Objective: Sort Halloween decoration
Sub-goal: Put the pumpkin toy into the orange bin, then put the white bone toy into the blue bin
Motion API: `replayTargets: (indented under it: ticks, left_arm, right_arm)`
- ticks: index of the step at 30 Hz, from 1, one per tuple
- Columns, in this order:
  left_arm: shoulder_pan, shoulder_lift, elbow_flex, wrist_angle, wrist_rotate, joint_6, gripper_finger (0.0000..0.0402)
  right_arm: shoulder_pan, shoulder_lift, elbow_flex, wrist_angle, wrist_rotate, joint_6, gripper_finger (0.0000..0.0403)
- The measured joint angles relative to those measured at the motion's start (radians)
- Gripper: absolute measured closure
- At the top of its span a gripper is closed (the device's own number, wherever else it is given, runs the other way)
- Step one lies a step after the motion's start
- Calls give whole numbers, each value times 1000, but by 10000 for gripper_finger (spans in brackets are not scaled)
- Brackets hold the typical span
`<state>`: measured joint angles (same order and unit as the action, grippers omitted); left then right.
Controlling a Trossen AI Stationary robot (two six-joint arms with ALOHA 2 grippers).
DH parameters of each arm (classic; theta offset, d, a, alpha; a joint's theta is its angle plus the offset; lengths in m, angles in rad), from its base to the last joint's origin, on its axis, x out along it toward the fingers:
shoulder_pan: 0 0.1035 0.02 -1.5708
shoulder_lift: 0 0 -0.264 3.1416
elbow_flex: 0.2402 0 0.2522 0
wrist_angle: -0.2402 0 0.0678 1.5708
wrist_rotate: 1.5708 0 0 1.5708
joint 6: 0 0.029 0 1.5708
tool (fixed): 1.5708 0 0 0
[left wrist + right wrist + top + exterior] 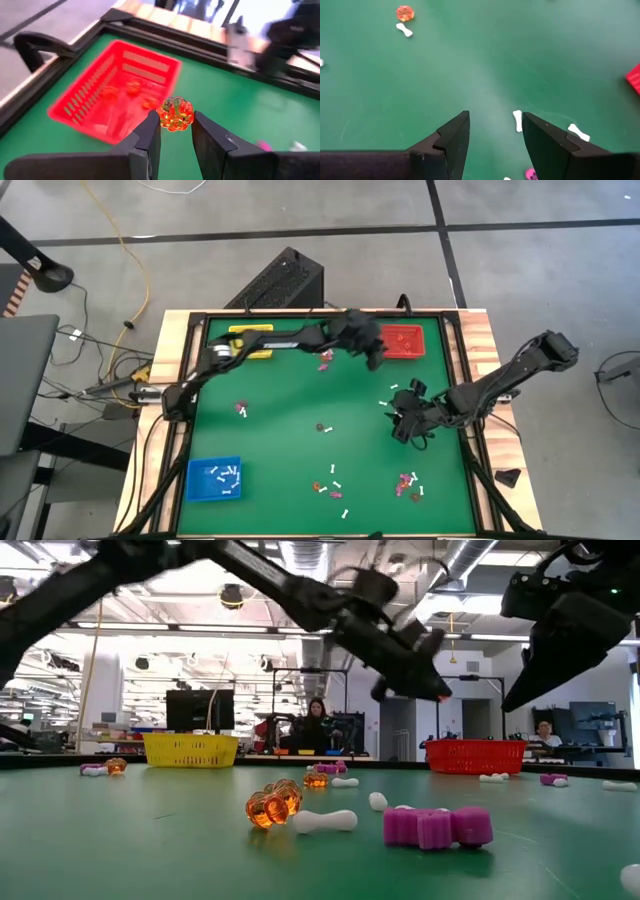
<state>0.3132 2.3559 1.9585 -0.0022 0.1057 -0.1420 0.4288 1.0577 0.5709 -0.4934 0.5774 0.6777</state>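
Translucent orange pumpkin, red tray, white bones, green table.

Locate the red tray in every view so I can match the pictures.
High view: red tray at the mat's far edge, right of centre.
Low view: red tray far back, right of centre.
Left wrist view: red tray ahead of the left gripper, which holds an orange pumpkin.
Right wrist view: red corner at the picture's right edge.
Shared landmark: green mat.

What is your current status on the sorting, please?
Left gripper shut on orange pumpkin, next to red tray. Right gripper open above white bones. Path clear.
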Motion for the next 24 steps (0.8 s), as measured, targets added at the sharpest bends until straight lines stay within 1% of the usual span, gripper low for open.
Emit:
replayTargets:
  ticks: [4, 6, 7, 9, 15, 19, 22, 24]
  left_arm:
    - [31, 164, 269, -191, 17, 0, 319]
    - [39, 227, 368, -251, 6, 0, 317]
    - [43, 249, 397, -257, 4, 0, 314]
    - [46, 257, 378, -201, 12, -1, 302]
    - [49, 254, 376, -229, 24, 9, 250]
    - [49, 244, 376, -236, 40, 13, 224]
    - [49, 205, 376, -310, 46, 48, 215]
    - [49, 154, 376, -419, 40, 95, 213]
  right_arm:
    - [18, 9, 0, 32, 1, 3, 192]
    - [17, 10, 0, 47, 2, -2, 192]
    - [16, 10, 0, 60, 2, -10, 192]
    - [17, 10, 0, 69, 3, -29, 192]
    - [31, 10, 0, 57, 3, -33, 192]
    - [36, 10, 0, 59, 3, -34, 192]
    - [38, 10, 0, 58, -3, -30, 192]
    - [46, 10, 0, 47, -15, -12, 192]
